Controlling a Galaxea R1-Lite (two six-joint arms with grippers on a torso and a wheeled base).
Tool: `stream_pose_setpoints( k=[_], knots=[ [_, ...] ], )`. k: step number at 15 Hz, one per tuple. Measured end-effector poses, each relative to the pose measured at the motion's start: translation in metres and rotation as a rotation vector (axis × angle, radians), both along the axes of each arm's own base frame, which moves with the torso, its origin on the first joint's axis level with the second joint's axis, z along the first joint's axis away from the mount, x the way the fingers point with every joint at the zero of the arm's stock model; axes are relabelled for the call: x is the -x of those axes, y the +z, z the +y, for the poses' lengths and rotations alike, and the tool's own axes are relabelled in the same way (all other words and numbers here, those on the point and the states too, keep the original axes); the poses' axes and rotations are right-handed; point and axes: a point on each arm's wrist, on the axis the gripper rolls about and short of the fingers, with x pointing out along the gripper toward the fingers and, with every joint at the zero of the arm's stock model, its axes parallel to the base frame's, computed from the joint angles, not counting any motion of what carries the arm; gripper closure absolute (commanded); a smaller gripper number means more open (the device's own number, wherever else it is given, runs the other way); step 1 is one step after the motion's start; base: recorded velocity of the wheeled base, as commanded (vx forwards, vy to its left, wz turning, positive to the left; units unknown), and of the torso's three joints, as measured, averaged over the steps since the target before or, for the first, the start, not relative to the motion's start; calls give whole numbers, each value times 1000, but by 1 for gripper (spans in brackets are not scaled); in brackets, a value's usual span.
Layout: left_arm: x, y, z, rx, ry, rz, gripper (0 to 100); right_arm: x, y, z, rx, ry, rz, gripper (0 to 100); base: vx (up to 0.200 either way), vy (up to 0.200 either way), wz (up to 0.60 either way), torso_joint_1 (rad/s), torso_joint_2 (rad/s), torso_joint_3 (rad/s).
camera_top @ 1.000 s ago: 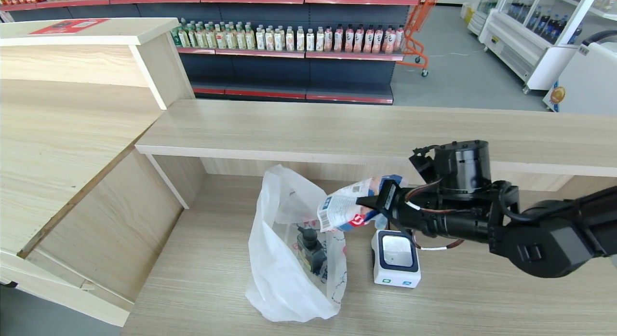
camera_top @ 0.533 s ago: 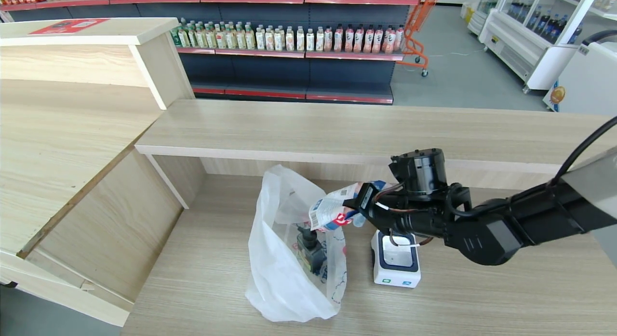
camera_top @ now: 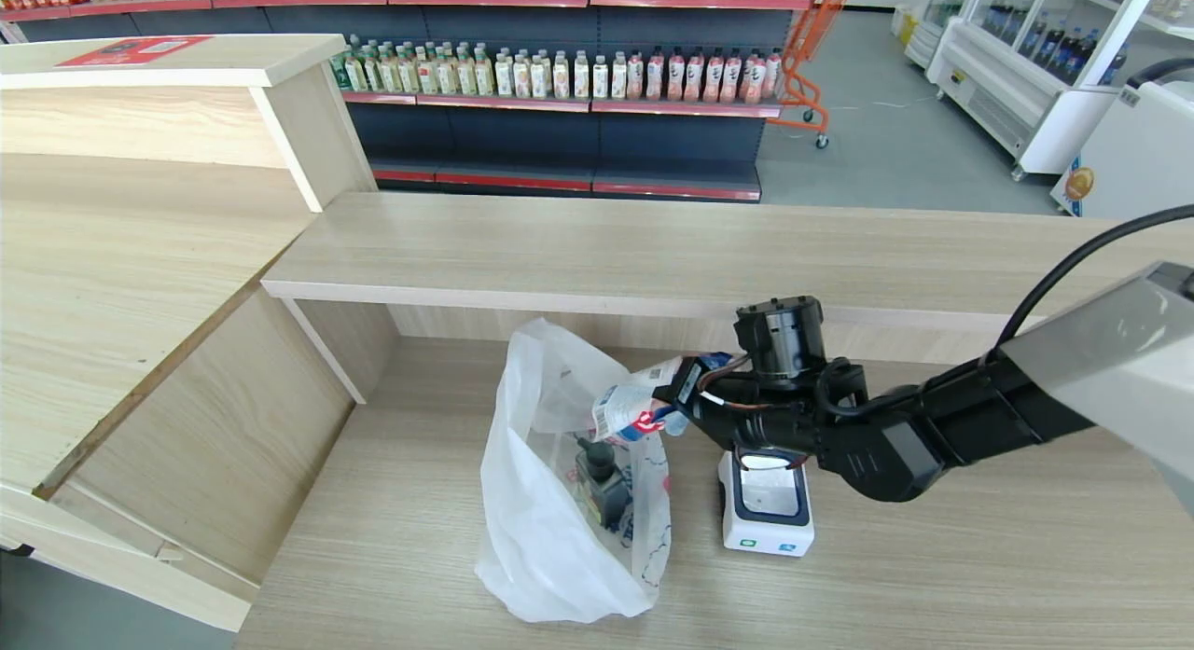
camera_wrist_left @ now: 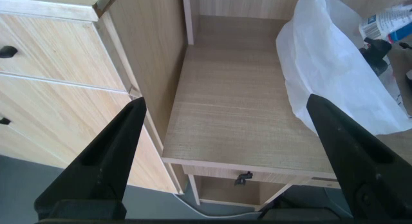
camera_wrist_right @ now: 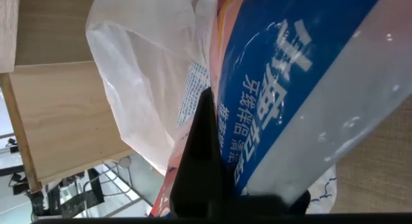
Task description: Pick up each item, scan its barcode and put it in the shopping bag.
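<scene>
Your right jaws are pinching the dental floss packet [camera_top: 627, 409] by one end. It hangs above the worktop [camera_top: 933, 575], with its free end just over the rim of the shopping bag [camera_top: 541, 529]. In the head view the packet's long axis runs from about 2 o'clock at the jaws down to 8 o'clock. The bag's open mouth also lies at 8 o'clock from the jaws, so the release likely wants the packet a little farther along that line first. The scanner [camera_top: 767, 515] sits at about 5 o'clock from the jaws, under the wrist. Your left jaws are spread wide and hold nothing. They are well apart from the bag, off toward its 9 o'clock side, so the right arm is nearer.
</scene>
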Motion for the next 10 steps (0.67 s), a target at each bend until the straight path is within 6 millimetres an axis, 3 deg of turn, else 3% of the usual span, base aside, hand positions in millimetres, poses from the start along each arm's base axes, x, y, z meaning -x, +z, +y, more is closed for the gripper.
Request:
stream_pose_setpoints(
  k=[5, 10],
  knots=[
    [0, 0, 0, 0, 0, 0, 0, -7, -12, 6, 30, 7, -2, 100, 0, 0, 0, 0, 0, 0],
    [0, 0, 0, 0, 0, 0, 0, -10, -31, 11, 198, 95, -82, 100, 0, 0, 0, 0, 0, 0]
  ],
)
